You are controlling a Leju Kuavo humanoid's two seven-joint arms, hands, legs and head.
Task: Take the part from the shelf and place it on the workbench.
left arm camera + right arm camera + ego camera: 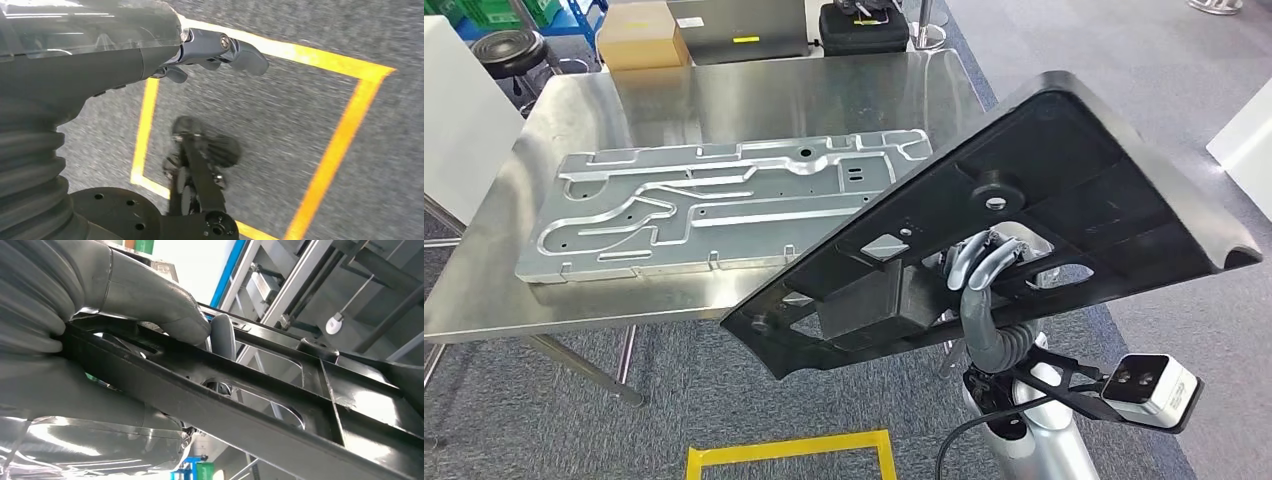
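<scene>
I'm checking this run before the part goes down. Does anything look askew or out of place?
The black part is held steeply tilted in the right hand, above the workbench corner, not level with it. The silver plate lies flat but slightly skewed to the bench edges. Nothing looks spilled or damaged.

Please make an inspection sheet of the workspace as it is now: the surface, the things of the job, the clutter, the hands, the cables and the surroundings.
Surface: steel workbench, shiny, bare near its far edge.
Job's things: black part held tilted in the air at the workbench's right corner, not yet set down; large silver machined plate lying flat on the workbench.
Clutter: none on the workbench.
Hands: right hand grips the black part through an opening; left hand hangs over the floor, holding nothing, fingers open.
Cables: black cable by the right arm.
Surroundings: grey carpet with yellow tape square; cardboard box, black case and black stool behind the workbench.
</scene>
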